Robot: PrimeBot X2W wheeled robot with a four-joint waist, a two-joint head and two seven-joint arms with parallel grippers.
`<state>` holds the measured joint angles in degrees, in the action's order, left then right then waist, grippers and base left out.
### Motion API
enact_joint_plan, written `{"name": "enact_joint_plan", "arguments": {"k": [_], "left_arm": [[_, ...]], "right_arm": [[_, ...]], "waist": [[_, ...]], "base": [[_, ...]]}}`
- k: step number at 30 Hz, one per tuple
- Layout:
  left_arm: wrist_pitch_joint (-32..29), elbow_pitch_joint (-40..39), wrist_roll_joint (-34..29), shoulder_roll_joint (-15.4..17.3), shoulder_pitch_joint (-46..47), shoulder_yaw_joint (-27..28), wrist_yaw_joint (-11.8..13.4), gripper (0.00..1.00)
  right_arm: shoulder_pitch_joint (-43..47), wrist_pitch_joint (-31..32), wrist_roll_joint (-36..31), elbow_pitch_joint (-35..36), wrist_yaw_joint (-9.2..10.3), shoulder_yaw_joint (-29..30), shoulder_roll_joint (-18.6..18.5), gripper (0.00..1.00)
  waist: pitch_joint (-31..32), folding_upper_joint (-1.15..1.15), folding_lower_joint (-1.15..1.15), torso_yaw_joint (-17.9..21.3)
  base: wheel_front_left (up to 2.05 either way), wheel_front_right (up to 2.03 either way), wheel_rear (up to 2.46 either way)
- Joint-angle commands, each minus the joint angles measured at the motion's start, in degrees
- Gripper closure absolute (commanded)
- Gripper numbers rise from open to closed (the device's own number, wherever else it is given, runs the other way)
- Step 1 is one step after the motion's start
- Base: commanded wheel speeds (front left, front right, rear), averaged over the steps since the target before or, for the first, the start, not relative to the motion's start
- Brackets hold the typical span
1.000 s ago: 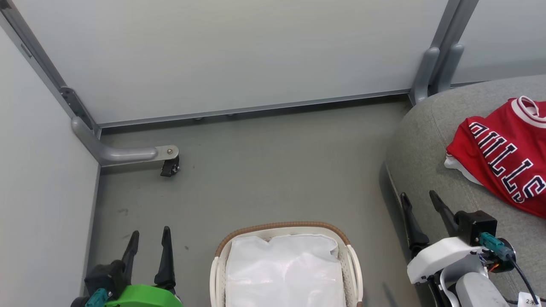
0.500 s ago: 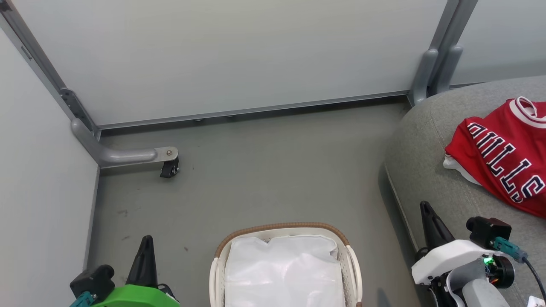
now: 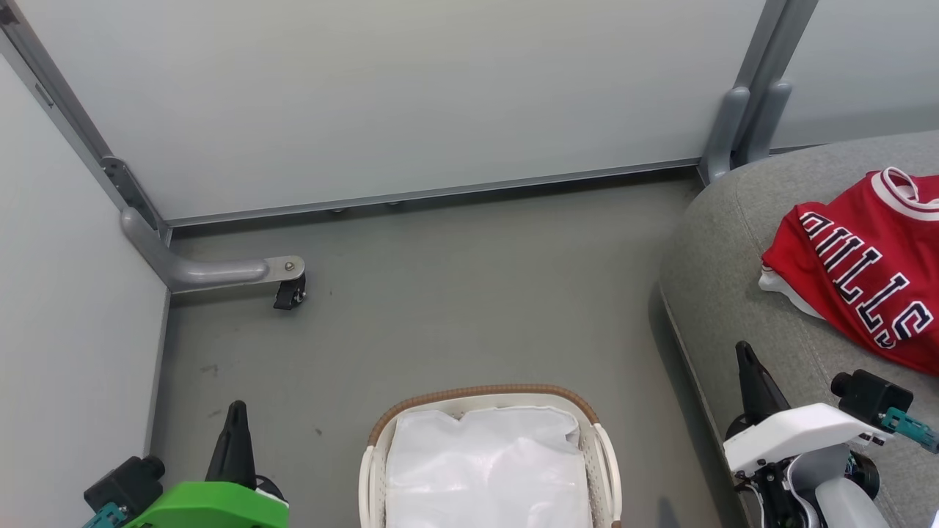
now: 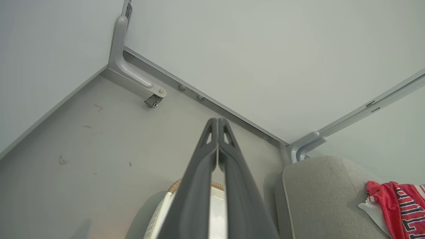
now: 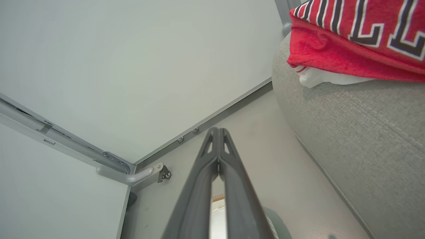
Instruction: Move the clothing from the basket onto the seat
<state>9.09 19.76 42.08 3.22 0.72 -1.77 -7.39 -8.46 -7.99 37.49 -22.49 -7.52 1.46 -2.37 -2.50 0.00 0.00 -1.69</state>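
Grey floor [image 3: 455,293] runs up to pale walls [image 3: 411,95] on two sides. At the floor's far left corner a grey metal leg [image 3: 213,270] sticks out from the wall, with a little black wheel [image 3: 288,295] under its end.

The basket [image 3: 484,392] stands at the floor's near edge, between the two arms. It is white with a tan woven rim, and a crumpled white cloth [image 3: 488,469] lies inside it.

The big grey seat [image 3: 722,293] is on the right, near the basket but not touching it. The red jersey [image 3: 858,271] lies on top of the seat, a little way in from its left edge. It has black letters with white edges and a striped collar at the far end. A bit of white [image 3: 788,290] pokes out from under it. A fold of plain red [image 5: 318,56] shows under the letters; it may be a second piece of clothing, but that is hard to tell.

The left gripper [image 3: 236,411] hangs over the floor, left of the basket. Its two dark fingers are pressed together with nothing between them. The right gripper [image 3: 745,352] hangs by the seat's left edge. Its fingers are pressed together too and hold nothing.
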Motion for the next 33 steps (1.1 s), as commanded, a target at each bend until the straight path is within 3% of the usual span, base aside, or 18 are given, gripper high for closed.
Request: {"name": "enact_joint_plan", "arguments": {"k": [1, 33], "left_arm": [[-0.43, -1.1, 2.09, 0.66, 1.86, 0.46, -0.03, 1.0], [-6.38, -3.35, 24.18, 1.03, 3.62, 2.99, -0.08, 1.0]], "right_arm": [[0.06, 0.5, 2.26, 1.2, 0.0, 0.39, -0.35, 1.0], [1.1, 6.71, 25.43, 4.56, 0.02, 2.53, -0.49, 1.0]], "waist": [[0.04, 0.0, 0.0, 0.03], [0.81, 0.0, 0.0, 0.59]], "base": [[0.0, 0.0, 0.0], [0.0, 0.0, 0.0]]}}
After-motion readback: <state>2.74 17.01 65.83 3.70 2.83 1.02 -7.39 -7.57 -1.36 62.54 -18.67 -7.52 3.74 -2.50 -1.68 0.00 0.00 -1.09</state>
